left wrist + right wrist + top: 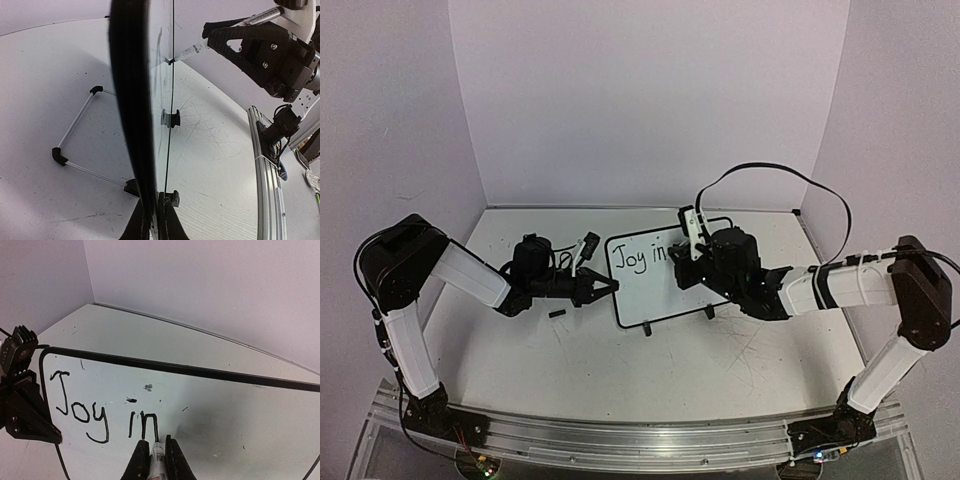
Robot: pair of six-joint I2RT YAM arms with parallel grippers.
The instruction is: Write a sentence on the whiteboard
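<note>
Whiteboard stands propped on its feet at the middle of the desk. The left tool is clamped tight on its left edge. Its sentence reads "Joy in". The right tool is closed around a marker, whose tip touches the board at the "n".

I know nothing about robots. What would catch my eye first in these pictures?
Probably the black handwriting, "Joy in", at the upper left of the small whiteboard, which is propped up at the centre of the overhead view. The right hand grips a marker whose tip sits right by the last letter. The left hand clamps the board's left edge.
</note>
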